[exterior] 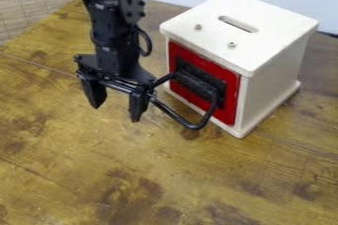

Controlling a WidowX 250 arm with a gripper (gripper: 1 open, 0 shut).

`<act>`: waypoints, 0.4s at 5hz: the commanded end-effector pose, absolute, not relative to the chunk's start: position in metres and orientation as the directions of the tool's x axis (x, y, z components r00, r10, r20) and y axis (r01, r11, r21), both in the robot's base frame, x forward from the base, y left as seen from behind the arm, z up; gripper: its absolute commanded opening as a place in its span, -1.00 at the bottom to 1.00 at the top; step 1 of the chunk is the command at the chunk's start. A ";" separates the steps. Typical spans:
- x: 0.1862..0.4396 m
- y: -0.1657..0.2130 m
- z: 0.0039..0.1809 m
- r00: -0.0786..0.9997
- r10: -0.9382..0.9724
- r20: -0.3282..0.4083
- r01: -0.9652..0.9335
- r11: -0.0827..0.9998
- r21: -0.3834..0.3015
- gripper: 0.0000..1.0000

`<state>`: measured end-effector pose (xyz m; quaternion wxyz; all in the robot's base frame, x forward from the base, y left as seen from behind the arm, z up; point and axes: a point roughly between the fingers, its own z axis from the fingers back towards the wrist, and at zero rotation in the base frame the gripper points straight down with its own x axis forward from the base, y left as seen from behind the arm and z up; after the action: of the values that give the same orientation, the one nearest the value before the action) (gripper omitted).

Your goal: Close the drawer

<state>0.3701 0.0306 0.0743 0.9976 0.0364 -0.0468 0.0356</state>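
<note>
The drawer (pixel 226 93) has a red front with a black plate and sits flush in the cream-white box casing (pixel 259 34), which has a slot in its top. Its big black loop handle (pixel 183 110) sticks out to the front left, above the table. My black gripper (pixel 114 102) hangs just left of the handle with its fingers pointing down and spread apart. It is open and holds nothing. The right finger (pixel 136 108) is close to the loop's left end; I cannot tell whether they touch.
The box stands on a worn wooden table (pixel 158 180). A woven mat or basket (pixel 30 7) lies at the far left corner. A white wall is behind the table.
</note>
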 end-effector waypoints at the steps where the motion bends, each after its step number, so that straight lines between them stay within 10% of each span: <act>1: 0.373 0.036 0.094 0.985 0.076 0.156 -0.089 0.993 0.077 1.00; 2: 0.373 0.040 0.095 0.987 0.070 0.146 -0.082 0.994 0.075 1.00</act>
<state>0.3672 0.0301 0.0724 0.9982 0.0374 -0.0396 0.0261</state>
